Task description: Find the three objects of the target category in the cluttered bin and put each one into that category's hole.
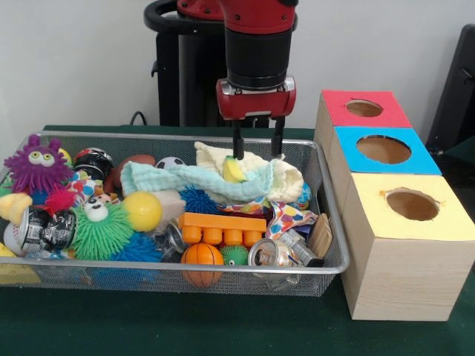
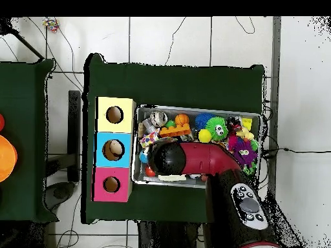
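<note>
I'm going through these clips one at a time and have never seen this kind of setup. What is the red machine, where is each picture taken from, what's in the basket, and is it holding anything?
The red and black machine is a robot arm; its gripper hangs over the far side of the wire bin, fingers apart, holding nothing. One picture is taken from across the table, facing the robot. The other looks straight down, so the arm covers much of the bin there. The bin holds clutter: spiky rubber toys, balls, crushed cans, an orange block and soft cloths, including a pale blue-green cloth just below the gripper. Beside the bin stand three wooden boxes with round holes, topped red, blue and yellow.
</note>
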You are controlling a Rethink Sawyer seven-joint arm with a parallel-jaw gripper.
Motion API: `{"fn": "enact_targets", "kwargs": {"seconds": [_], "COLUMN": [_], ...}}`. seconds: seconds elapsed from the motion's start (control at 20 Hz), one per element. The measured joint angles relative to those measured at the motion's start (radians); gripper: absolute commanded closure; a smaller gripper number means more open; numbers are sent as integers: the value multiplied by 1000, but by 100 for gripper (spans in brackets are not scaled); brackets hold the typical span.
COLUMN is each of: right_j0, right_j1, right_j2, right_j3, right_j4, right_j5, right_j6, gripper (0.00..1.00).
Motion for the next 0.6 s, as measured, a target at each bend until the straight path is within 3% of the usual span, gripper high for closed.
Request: {"fn": "enact_targets", "kwargs": {"seconds": [0.6], "right_j0": [1], "right_j1": [0], "right_j2": [-1], "right_j3": [-52], "right_j4": [47], "right_j5": [86], "right_j6": [0], "gripper": [0]}}
